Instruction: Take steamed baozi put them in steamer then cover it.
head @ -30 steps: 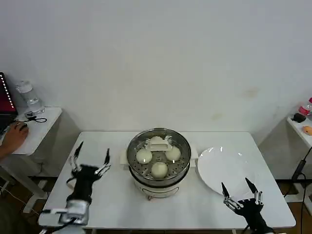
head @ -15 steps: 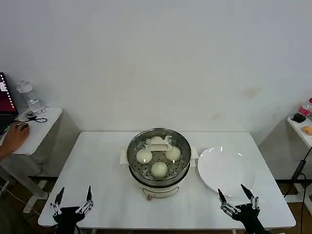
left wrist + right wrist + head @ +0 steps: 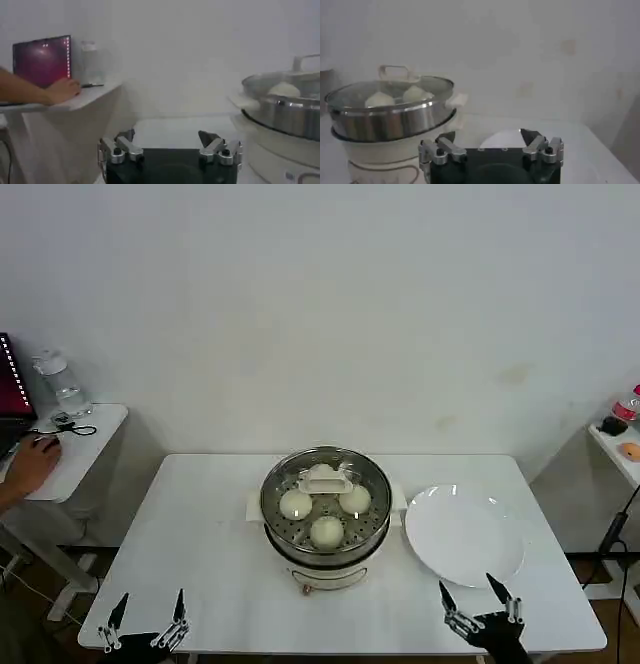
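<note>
The steamer (image 3: 326,519) stands at the centre of the white table (image 3: 210,584), its steel body on a white base, with the clear glass lid (image 3: 325,494) seated on top and its pale handle toward the far side. Through the glass, three steamed baozi (image 3: 327,531) are plainly visible on the perforated tray, one nearer the front and two behind it; a fourth cannot be confirmed beneath the handle. The right wrist view shows the lid (image 3: 390,92) resting level on the steamer's rim, with buns (image 3: 379,99) under it. The white plate (image 3: 463,536) lies just beside the steamer on the robot's right and carries nothing. The left gripper (image 3: 145,624) is raised above the near left corner of the table, fingers apart and holding nothing. The right gripper (image 3: 477,604) is raised above the near edge just in front of the plate, fingers likewise spread and unloaded. A side desk (image 3: 75,449) to the left holds a bottle (image 3: 58,384).
</note>
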